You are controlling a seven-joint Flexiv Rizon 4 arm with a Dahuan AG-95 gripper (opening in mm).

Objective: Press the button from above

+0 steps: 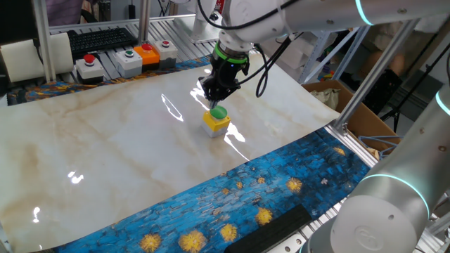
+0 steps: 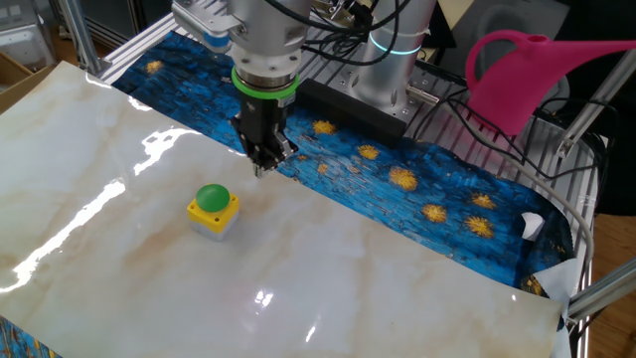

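The button is a green dome cap on a small yellow box standing on the marble-patterned table. It also shows in the other fixed view. My gripper points straight down and hovers a short way above the button, slightly off to one side, not touching it. In the other fixed view the gripper sits up and to the right of the dome. Its black fingers come together to one narrow tip with no gap and hold nothing.
Grey boxes with red and green buttons and an orange box stand at the table's far edge, next to a keyboard. A blue patterned cloth lines one side. A pink watering can and a cardboard box are off the table.
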